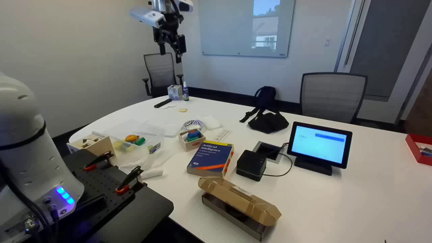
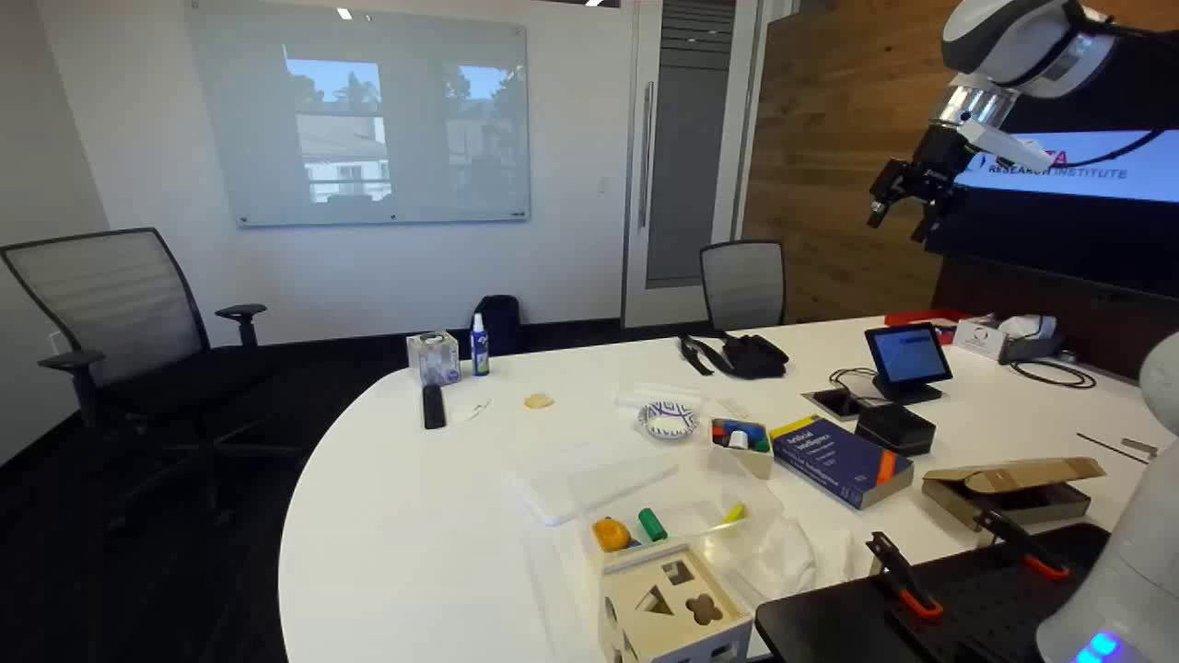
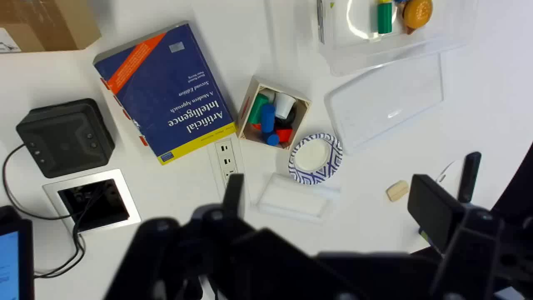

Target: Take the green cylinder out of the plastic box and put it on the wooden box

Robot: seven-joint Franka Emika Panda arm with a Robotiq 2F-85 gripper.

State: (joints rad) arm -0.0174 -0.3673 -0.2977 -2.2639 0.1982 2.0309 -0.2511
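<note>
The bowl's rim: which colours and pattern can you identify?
The rim is blue and white, geometrically patterned; best seen in the wrist view.

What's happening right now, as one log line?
Gripper: open, empty, above table | green cylinder: in plastic box | task: not yet done

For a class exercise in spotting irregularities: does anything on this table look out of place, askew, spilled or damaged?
Slightly odd: the cardboard box near the blue book stands ajar, its lid neither shut nor folded back. Nothing looks spilled.
</note>
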